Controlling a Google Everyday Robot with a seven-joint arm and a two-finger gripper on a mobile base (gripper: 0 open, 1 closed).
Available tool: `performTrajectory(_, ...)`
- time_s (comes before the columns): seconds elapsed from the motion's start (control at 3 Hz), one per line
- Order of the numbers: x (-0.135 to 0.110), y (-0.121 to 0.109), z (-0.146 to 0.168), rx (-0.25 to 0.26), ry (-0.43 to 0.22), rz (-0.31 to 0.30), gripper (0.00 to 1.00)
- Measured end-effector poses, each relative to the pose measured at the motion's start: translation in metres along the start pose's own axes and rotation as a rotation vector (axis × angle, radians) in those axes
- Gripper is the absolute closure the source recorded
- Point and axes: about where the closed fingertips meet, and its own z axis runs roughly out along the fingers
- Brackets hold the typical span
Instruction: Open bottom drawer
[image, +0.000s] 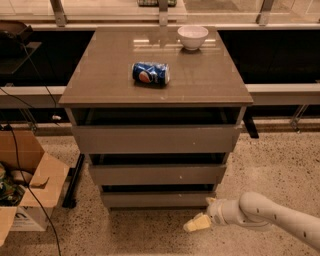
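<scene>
The bottom drawer (157, 200) is the slimmest of three grey-brown handleless fronts, lowest on the cabinet, just above the floor. Its flat front sits about flush under the middle front (157, 174), with a dark gap above it. My gripper (202, 213) is low at the drawer's right end, just in front of the cabinet's lower right corner. Its cream fingers (196, 223) are spread open and hold nothing. The upper fingertip is near the drawer front's right edge; I cannot tell whether it touches. The white arm reaches in from the lower right.
The cabinet top (210, 80) holds a blue soda can (151, 73) on its side and a white bowl (193, 36). An open cardboard box (30, 185) and cables lie on the speckled floor at left. A dark rail runs behind.
</scene>
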Motion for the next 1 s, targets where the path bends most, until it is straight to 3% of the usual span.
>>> performTrajectory(0.67,0.005,-0.002,0.019,0.017,0.025,0.008,0.0)
performTrajectory(1.0,-0.001,-0.01,0.056,0.035,0.01,-0.025,0.0)
